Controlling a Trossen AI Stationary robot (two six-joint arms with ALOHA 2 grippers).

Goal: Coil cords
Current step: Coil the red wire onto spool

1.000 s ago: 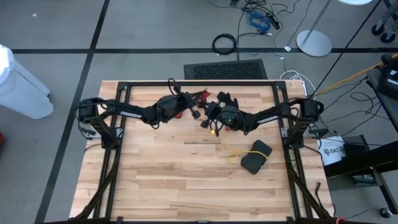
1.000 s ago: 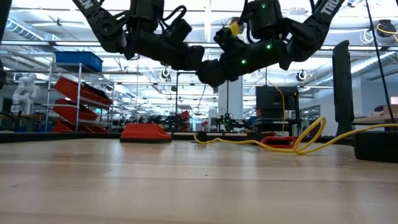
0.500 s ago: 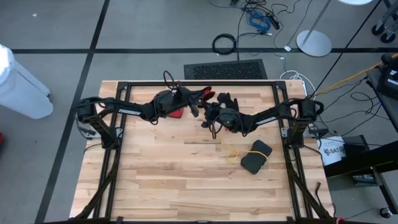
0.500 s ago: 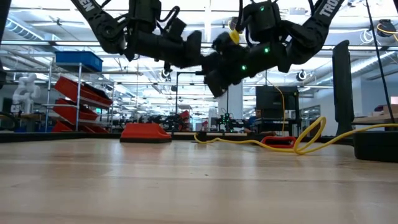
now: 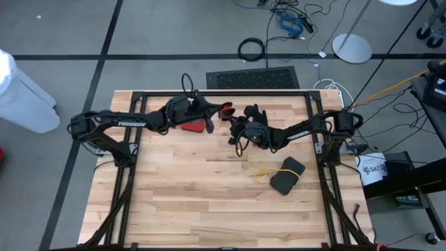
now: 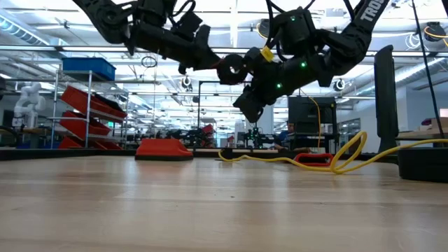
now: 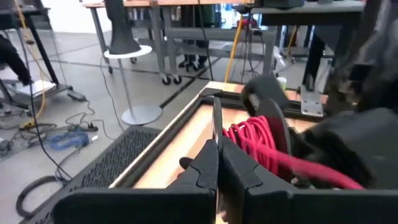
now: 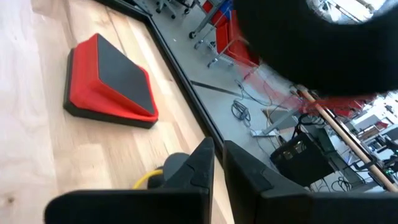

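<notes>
Two cords here. The yellow cord (image 5: 259,169) lies in a loose squiggle on the worktop (image 5: 195,202), right of centre, just left of a black pouch (image 5: 287,174); its yellow end also shows up by the right arm's wrist. The red cord (image 7: 261,140) is a coil with a round black reel (image 7: 267,99) at one end, held up in the air at the far middle of the worktop, between the two arms.

Two pincers, both raised at the far middle and almost meeting. The left pincer (image 5: 212,118) has its fingers pressed together, with nothing visibly between them in its wrist view; the red coil sits just past the tips. The right pincer (image 5: 237,127) shows a thin slit between its fingers (image 8: 202,165), so I can't tell if it's open or gripping.

No real containers on the worktop. One red wedge block (image 5: 191,126) with a black face sits at the far side, under the left arm. Off the far edge there's a black cable ring (image 5: 251,49), a floor mat (image 5: 253,78) and a white round stand base (image 5: 352,48).
</notes>
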